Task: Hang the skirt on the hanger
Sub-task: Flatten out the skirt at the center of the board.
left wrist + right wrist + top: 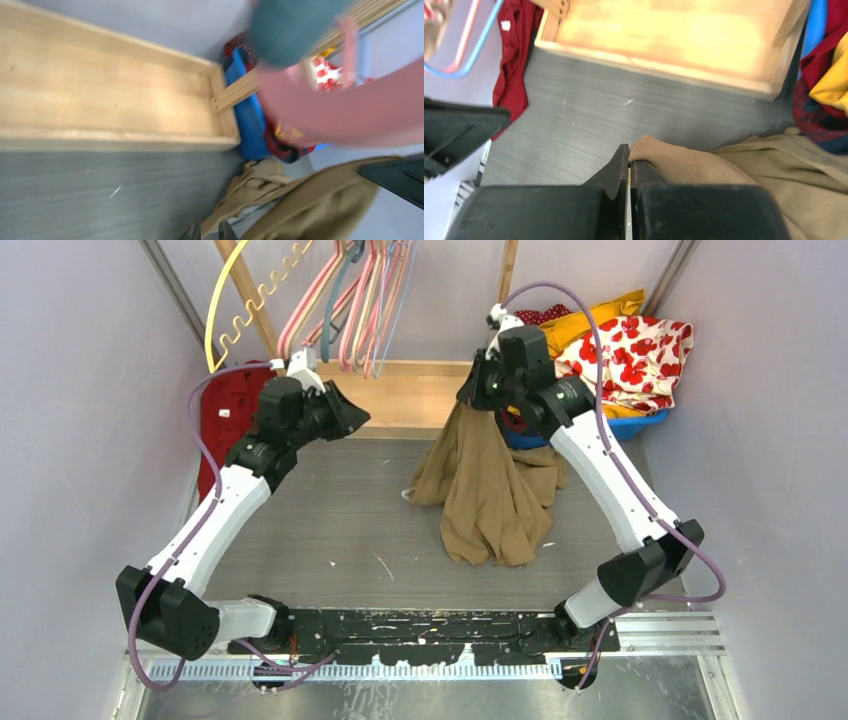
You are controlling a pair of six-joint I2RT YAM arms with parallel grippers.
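Ahead of me a shallow pale wooden tray (pixel 420 400) sits on the grey desk (pixel 330 530). Left of it lies a dark red cloth (pixel 222 405). On its right, a blue plastic tub (pixel 640 427) holds a white fabric printed with red flowers (pixel 640 350) and a yellow garment (pixel 590 325). A yellow hanger with a wavy bar hangs back left.

a robot lab cell; plain walls (pixel 80 390), bolted mounting rail (pixel 420 628), plastic hangers (pixel 350 300).

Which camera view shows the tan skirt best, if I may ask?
Top external: the tan skirt hangs nearly whole from the right gripper. The right wrist shows its pinched edge and some folds; the left wrist, blurred folds.
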